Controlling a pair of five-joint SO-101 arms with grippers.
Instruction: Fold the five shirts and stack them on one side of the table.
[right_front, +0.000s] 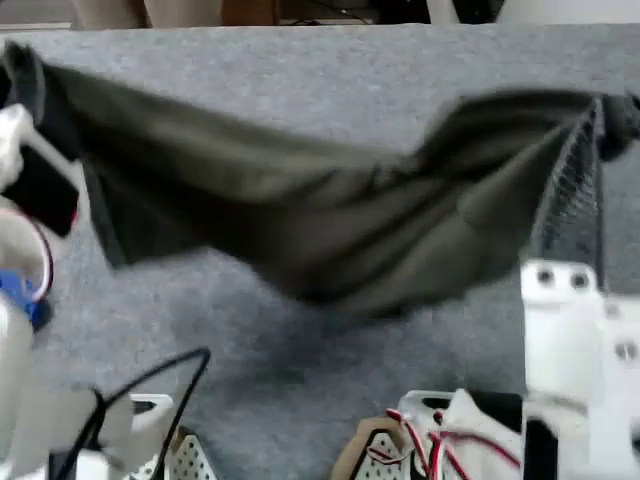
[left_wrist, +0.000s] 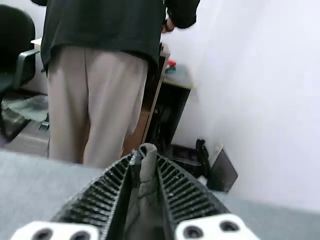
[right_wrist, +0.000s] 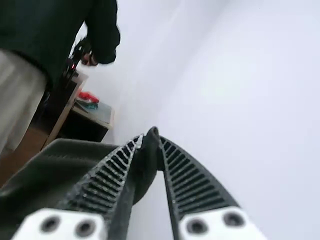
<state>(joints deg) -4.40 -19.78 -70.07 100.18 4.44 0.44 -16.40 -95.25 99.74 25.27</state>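
Note:
A dark olive shirt (right_front: 330, 220) hangs stretched above the grey table (right_front: 300, 60), sagging in the middle. One gripper (right_front: 22, 65) holds its corner at the far left edge, and another gripper (right_front: 605, 115) holds the opposite corner at the far right. In the left wrist view my left gripper (left_wrist: 145, 150) is shut, with a fold of the shirt (left_wrist: 145, 200) pinched between its ribbed fingers. My right gripper (right_wrist: 150, 135) is likewise shut on the shirt's edge, and the cloth (right_wrist: 50, 165) drapes away from it.
The white body of an arm (right_front: 570, 340) stands at the front right. Arm bases with red and white wires (right_front: 430, 440) and a black cable (right_front: 150, 380) sit along the table's front edge. Bare grey table lies beyond the hanging shirt.

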